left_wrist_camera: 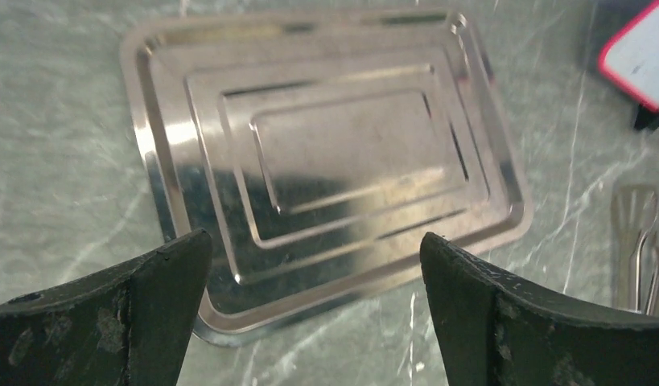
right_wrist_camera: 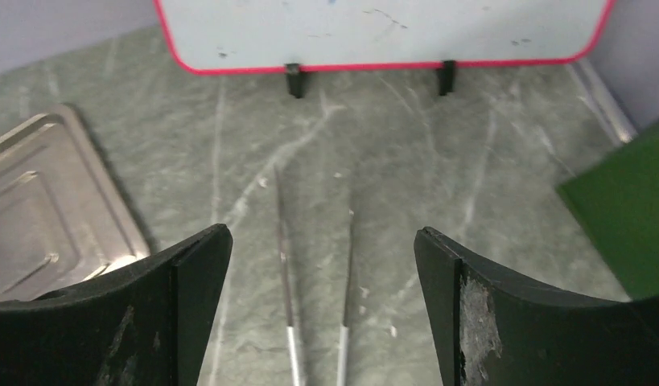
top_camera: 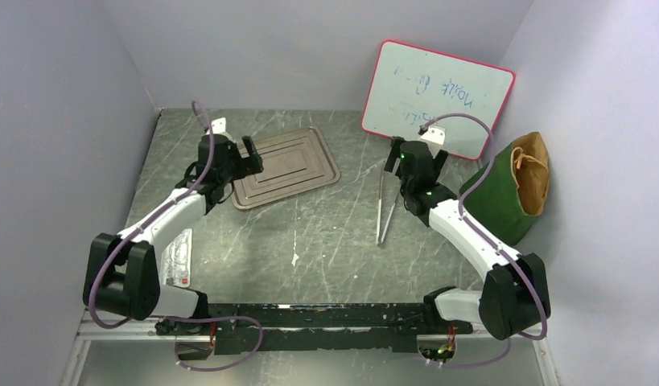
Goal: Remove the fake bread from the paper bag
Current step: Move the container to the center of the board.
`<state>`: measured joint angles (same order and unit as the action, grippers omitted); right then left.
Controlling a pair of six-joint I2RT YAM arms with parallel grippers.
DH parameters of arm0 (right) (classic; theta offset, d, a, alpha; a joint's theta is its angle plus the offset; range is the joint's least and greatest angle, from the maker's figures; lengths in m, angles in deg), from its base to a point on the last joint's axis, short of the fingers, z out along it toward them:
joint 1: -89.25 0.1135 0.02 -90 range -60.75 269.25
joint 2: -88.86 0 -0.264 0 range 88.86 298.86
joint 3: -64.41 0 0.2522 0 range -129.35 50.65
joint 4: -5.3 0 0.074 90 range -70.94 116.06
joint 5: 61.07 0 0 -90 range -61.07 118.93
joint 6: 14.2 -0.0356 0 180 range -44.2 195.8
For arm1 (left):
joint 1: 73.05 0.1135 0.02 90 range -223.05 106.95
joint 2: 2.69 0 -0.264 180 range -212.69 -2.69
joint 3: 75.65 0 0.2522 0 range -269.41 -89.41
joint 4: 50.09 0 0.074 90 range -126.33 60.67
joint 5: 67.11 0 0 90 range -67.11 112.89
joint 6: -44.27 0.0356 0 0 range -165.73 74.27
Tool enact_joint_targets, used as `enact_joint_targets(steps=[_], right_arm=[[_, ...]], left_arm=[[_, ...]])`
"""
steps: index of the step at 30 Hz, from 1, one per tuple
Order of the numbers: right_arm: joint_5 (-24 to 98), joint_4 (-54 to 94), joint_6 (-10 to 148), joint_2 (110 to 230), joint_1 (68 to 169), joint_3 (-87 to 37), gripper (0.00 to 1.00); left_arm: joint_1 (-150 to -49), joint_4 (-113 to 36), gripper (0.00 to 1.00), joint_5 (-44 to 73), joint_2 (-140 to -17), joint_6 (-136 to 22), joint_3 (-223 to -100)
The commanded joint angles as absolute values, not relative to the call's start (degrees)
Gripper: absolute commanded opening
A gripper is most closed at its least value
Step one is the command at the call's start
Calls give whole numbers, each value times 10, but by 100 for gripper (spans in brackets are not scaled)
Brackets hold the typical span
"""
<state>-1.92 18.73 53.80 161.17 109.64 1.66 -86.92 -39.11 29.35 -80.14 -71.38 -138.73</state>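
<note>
While left end effector [left_wrist_camera: 316, 241] and right end effector [right_wrist_camera: 322, 241] gape empty, paper bag [top_camera: 503, 201] slumps just right of whiteboard [top_camera: 438, 96], fake bread unseen: steady the mouth, then reach inside.

We record the dark green, kraft-lined, cord-handled paper bag [top_camera: 499, 205] lying tilted, mouth open, just right of the red-rimmed whiteboard [top_camera: 434, 96].

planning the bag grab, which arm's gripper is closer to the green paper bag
The right gripper, by the tongs beside the paper bag; the left gripper hovers at the tray, much farther off.
</note>
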Motion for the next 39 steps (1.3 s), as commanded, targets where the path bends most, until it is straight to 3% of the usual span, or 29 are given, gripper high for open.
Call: enact_joint_targets(steps=[1, 9, 14, 27, 32, 36, 39], right_arm=[[-141, 255, 539, 1590, 1115, -27, 85], [-293, 267, 644, 1636, 1121, -185, 89], [-398, 253, 681, 1658, 1100, -220, 92], [-397, 232, 715, 1695, 1000, -223, 95], [-263, 329, 669, 1727, 1035, -272, 94], [-347, 372, 661, 1788, 1090, -304, 98], [-357, 332, 700, 1768, 1087, -312, 98]], left_arm=[[-908, -352, 95, 298, -820, -726, -1432], [-987, -325, 95, 248, -876, -713, -1515], [-1035, -314, 96, 237, -891, -709, -1536], [-1045, -381, 97, 200, -913, -773, -1482], [-1044, -359, 98, 254, -927, -793, -1476], [-1036, -356, 99, 279, -955, -798, -1474], [-1022, -379, 98, 270, -981, -803, -1464]])
